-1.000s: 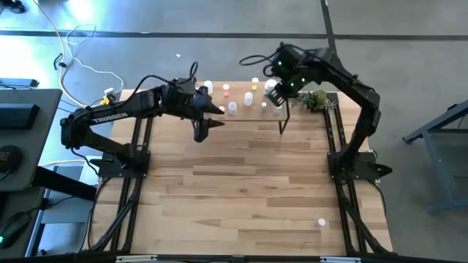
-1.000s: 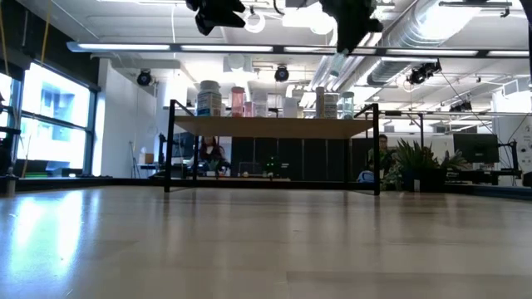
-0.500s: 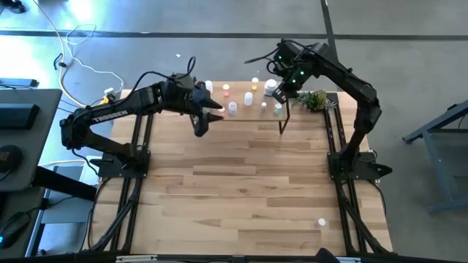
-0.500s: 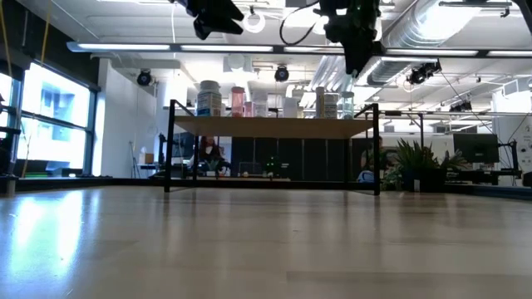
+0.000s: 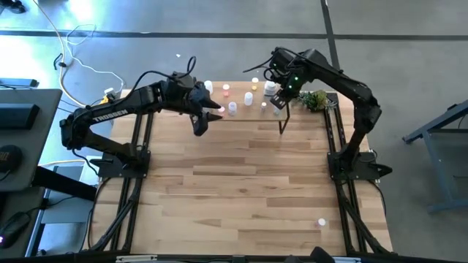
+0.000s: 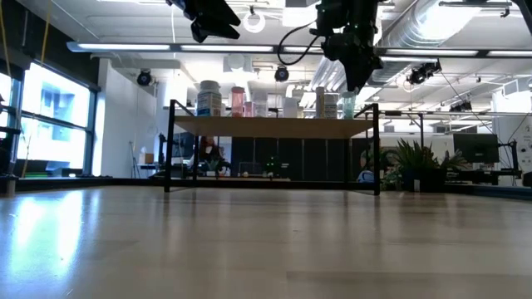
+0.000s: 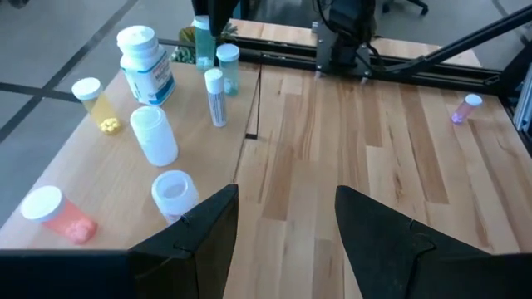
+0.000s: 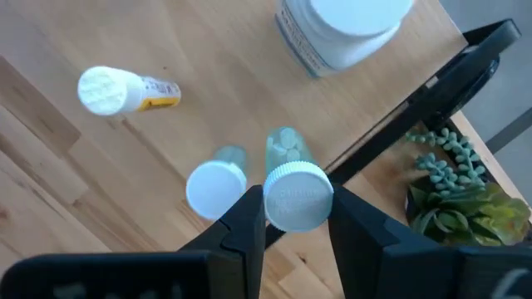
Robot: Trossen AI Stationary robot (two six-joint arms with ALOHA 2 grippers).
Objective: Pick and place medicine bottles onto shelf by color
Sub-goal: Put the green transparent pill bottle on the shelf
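Right gripper (image 8: 298, 218) closed on white-capped medicine bottle (image 8: 296, 193), held above shelf (image 5: 248, 109) at its right end, another white-capped bottle (image 8: 215, 184) just beside. Risk judged: neighbour toppled if bottle lowered too close, or bottle set at shelf edge. Left gripper (image 7: 287, 218) open, empty, held over shelf's left end.

**Four cameras, one shelf**

The high view looks steeply down on the whole table (image 5: 241, 183) from well above, taking in both arms. The low view sits at tabletop height, facing level across the boards to the shelf (image 6: 274, 127) and the room behind it. The left wrist view looks obliquely down across the shelf and table. The right wrist view looks down at the bottles from very near. All four share the shelf (with its medicine bottles (image 7: 145, 66)).
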